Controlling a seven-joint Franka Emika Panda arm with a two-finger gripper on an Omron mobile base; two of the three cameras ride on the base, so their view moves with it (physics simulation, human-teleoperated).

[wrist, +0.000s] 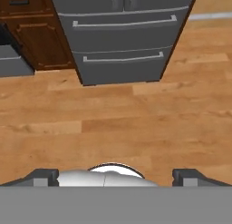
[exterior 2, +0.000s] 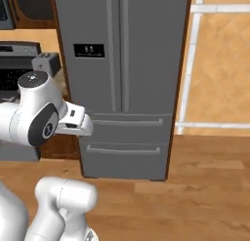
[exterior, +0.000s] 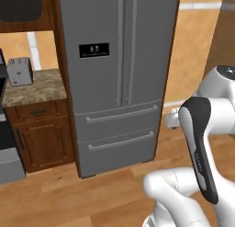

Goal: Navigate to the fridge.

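- The fridge stands straight ahead of the base, close, filling the middle of both base views; in the hand view its two bottom drawers sit at the top, with a stretch of bare wooden floor between them and the robot.
- The drive looks nearly done: what remains, by my judgement, is a short straight approach and a clean stop.
- To do it well, keep the base square to the doors, roll forward slowly, and stop while some floor still shows ahead, so the folded arm does not meet the steel.
- Hold the arm tucked as it is; no reaching is needed.
- Watch the left side: a dark wooden cabinet with a speckled surface carrying a toaster stands just beside the fridge, so any drift leftward risks a scrape.
- The fridge's long axis is vertical; it is upright, taller than the cabinet beside it.
- Its front faces the robot, the two long handles running vertically at the centre seam, the black display panel on the left door.
- The fingers stand spread wide apart at the bottom of the hand view, holding nothing.
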